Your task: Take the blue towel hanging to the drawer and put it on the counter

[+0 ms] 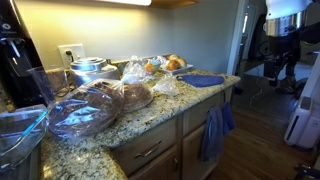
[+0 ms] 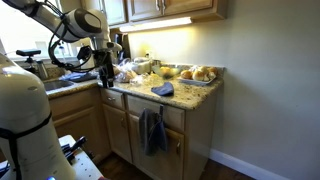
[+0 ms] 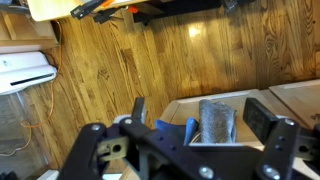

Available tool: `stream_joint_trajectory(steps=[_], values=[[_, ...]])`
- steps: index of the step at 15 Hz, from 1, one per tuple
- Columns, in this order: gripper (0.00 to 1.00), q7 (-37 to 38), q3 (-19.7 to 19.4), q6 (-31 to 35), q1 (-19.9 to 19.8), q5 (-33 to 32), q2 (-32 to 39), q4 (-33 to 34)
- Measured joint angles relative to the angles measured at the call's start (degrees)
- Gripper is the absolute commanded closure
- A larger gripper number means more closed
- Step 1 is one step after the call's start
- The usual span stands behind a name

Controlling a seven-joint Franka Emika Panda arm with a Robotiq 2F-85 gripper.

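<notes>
The blue towel (image 1: 214, 132) hangs limp from the drawer (image 1: 193, 119) below the counter (image 1: 160, 112); it shows in both exterior views (image 2: 152, 130). The drawer front (image 2: 170, 112) sits just under the granite counter (image 2: 190, 97). My gripper (image 2: 104, 68) is open and empty, up at counter height and away from the towel. In the wrist view the open fingers (image 3: 205, 112) frame the towel (image 3: 217, 120) farther off, with nothing between them.
A brighter blue oval mat (image 1: 203, 80) lies on the counter end, also seen in an exterior view (image 2: 163, 90). Bagged bread (image 1: 85, 110) and food (image 2: 200, 73) crowd the counter. Wooden floor (image 3: 170, 60) lies below. A white appliance (image 3: 25, 70) stands on the floor.
</notes>
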Motion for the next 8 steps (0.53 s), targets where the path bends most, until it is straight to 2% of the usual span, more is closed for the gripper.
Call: stream_joint_trajectory(steps=[3,8], values=[[0.0,-0.01,-1.97,4.33,-0.65,-1.08,2.28,0.55],[0.0,-1.04,-5.19,15.48,-2.33,-5.68,9.44,1.71]])
